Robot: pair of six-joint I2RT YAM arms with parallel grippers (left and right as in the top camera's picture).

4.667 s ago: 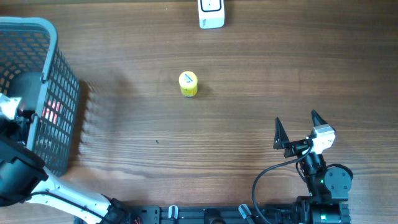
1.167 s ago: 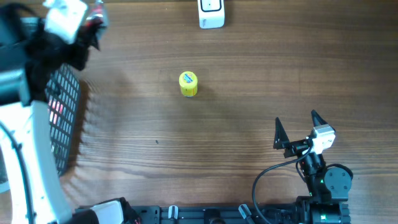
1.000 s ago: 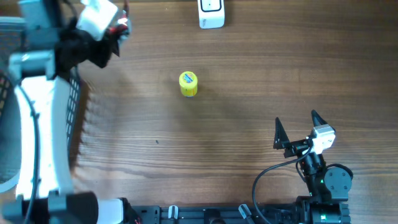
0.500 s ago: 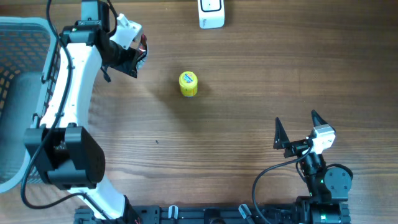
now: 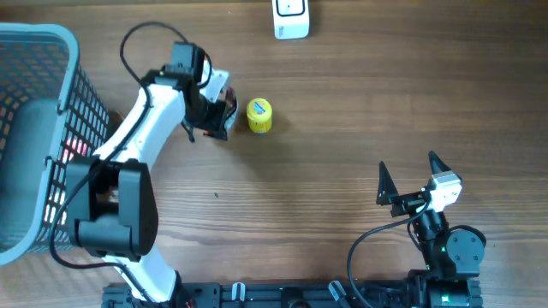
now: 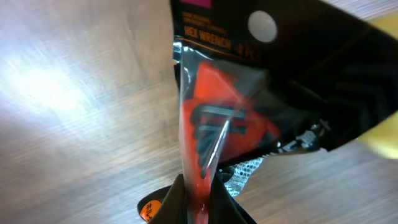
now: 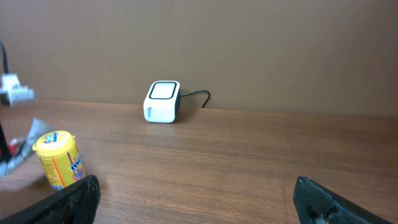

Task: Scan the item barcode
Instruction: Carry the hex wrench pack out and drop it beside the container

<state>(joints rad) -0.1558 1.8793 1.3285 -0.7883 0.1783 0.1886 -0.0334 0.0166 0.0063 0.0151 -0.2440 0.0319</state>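
The left jaws are pinching shut on one thin edge of the wrench pack, probably so the printed card is hanging free of the grip for reading. The pack is being held above the worktop, just beside the yellow can and well apart from the scanner at the far edge. It likely needs carrying there. The right jaws are standing wide open, holding nothing, resting out of the way.

Package card: orange print reads "HEX WRENCH"; the rest of the line is unclear.
Yellow canister: label lettering too small to read.
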